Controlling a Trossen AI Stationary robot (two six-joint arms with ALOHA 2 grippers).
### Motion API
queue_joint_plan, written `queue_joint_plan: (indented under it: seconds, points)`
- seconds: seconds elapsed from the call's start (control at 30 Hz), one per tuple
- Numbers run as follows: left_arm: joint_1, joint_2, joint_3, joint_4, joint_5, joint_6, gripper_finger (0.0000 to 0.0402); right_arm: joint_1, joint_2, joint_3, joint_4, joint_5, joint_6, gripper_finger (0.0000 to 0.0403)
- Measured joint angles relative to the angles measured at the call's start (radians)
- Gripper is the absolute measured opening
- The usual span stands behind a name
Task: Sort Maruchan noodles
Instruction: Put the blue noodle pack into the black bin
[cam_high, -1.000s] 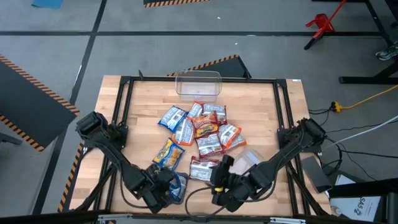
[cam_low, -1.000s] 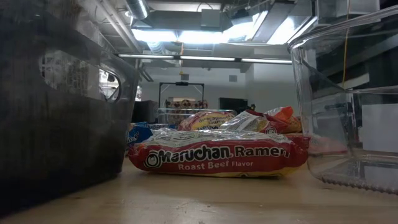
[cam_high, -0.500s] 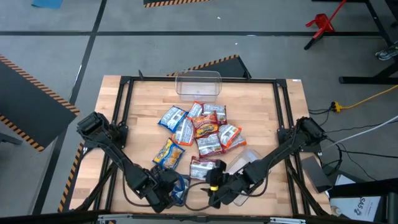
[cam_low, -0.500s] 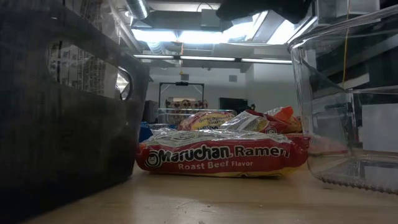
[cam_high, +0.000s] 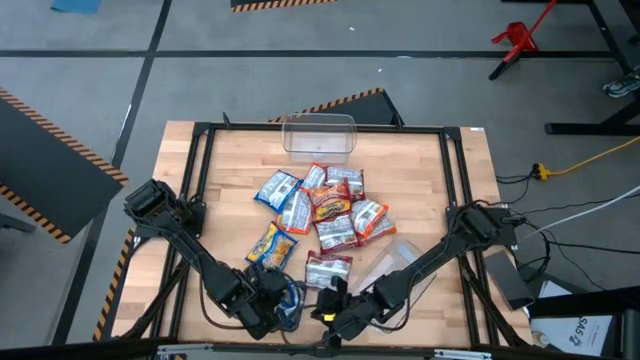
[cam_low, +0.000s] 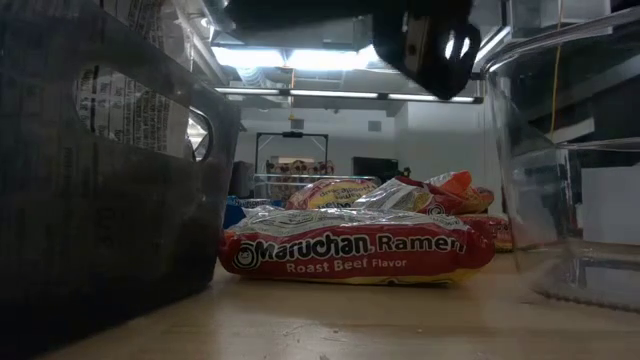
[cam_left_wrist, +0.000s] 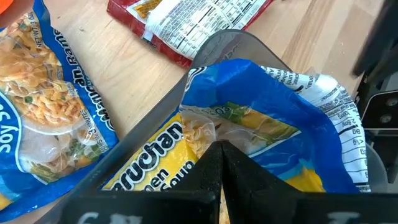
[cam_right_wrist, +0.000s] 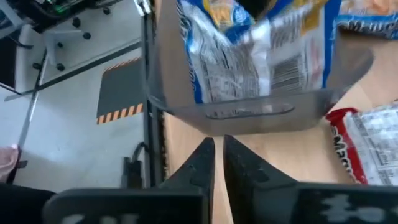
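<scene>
The Maruchan noodles (cam_high: 322, 208) mostly lie in a loose heap at the middle of my surface (cam_high: 410, 180), nearly all of them unsorted. From above I count roughly ten packets there, blue-and-yellow ones toward my left, orange-red and red-and-white ones toward my right, overlapping at every angle with no shared heading. Nearest the front edge is a red Roast Beef packet (cam_low: 352, 256); it lies flat, back panel up, its long axis running across the surface from side to side, and in the low view the name reads upright and broadside.

One blue packet (cam_left_wrist: 261, 134) is the only one I would call sorted. It sits crumpled in the grey tray (cam_left_wrist: 245, 46) at the front, on my left, bent up against the tray wall so that I cannot give it a clean axis. My left gripper (cam_left_wrist: 219, 165) is closed, its fingers together over that packet, though I cannot tell whether it actually pinches the wrapper.

My right gripper (cam_right_wrist: 218, 163) has its fingers nearly together with only a thin slit between them and nothing in them. It hangs just outside the tray's wall near the front edge, and the Roast Beef packet is close beside it.

A clear tub (cam_high: 319, 134) stands at the far edge and another (cam_high: 388, 262) at the front right; I see no packets in either. By my judgement the sorting has barely begun.
</scene>
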Motion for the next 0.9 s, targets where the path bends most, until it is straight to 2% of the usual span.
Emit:
queue_joint_plan:
  seconds: [0.23, 0.67, 0.9]
  points:
    - [0.000, 0.000, 0.000, 0.035, -0.001, 0.000, 0.0000, -0.026, 0.049, 0.010, 0.013, -0.006, 0.001, 0.0002]
    - [0.012, -0.001, 0.000, 0.122, -0.027, 0.049, 0.0000, -0.106, 0.083, 0.011, 0.085, -0.066, -0.055, 0.0002]
    - [0.022, -0.002, 0.000, 0.114, -0.030, 0.085, 0.0000, -0.143, 0.083, 0.010, 0.094, -0.092, -0.077, 0.0002]
